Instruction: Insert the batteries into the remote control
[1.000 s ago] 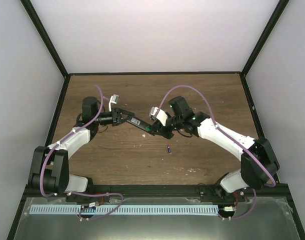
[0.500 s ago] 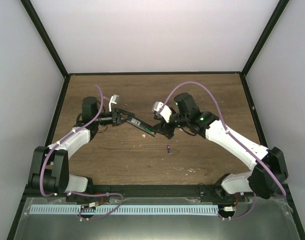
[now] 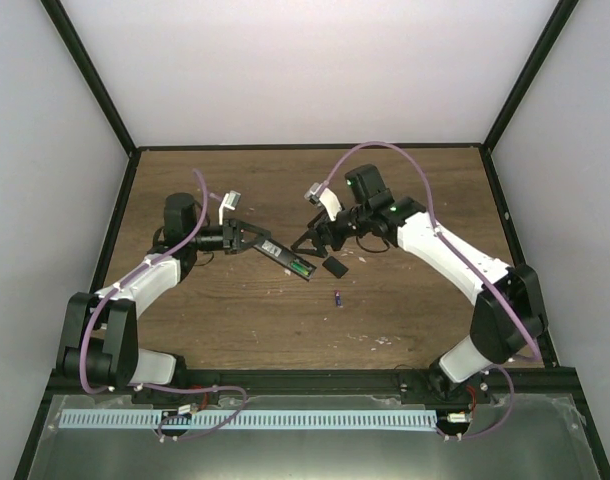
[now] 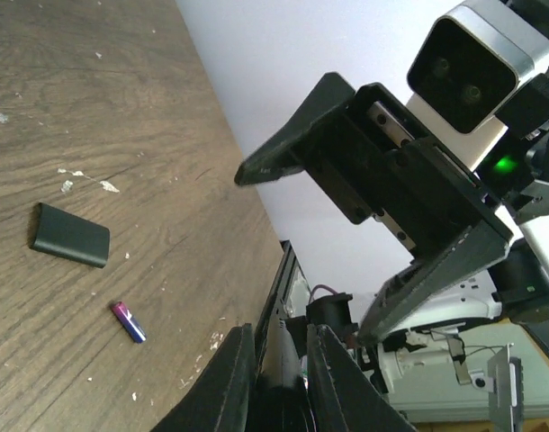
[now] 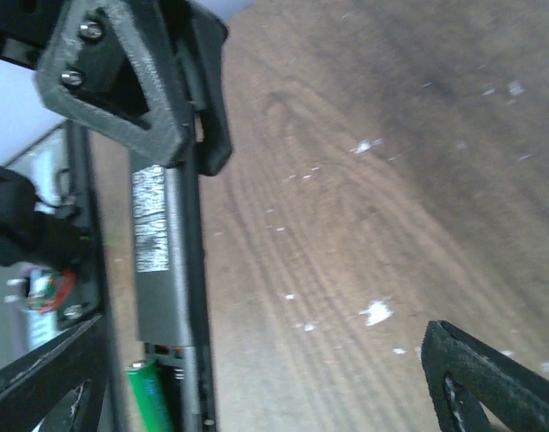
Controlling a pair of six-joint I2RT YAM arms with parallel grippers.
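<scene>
My left gripper [image 3: 257, 240] is shut on the remote control [image 3: 283, 254], a slim black bar held above the table and pointing to the right. A green battery [image 5: 148, 396] sits in the remote control's [image 5: 166, 252] open compartment at its free end. The purple battery [image 3: 338, 297] lies on the wood, also seen as the purple battery [image 4: 129, 322] in the left wrist view. My right gripper [image 3: 320, 235] hangs open just right of the remote's end, its jaws wide with nothing between them.
The small black cover piece [image 3: 334, 266] lies flat on the table between the remote's end and the purple battery; it shows as the cover piece [image 4: 69, 236] in the left wrist view. Black frame rails edge the wooden table [image 3: 405, 310].
My right gripper has opened wide and drawn back up and away from the remote's end. The cover piece it held now lies on the table. The left arm has stayed put.
</scene>
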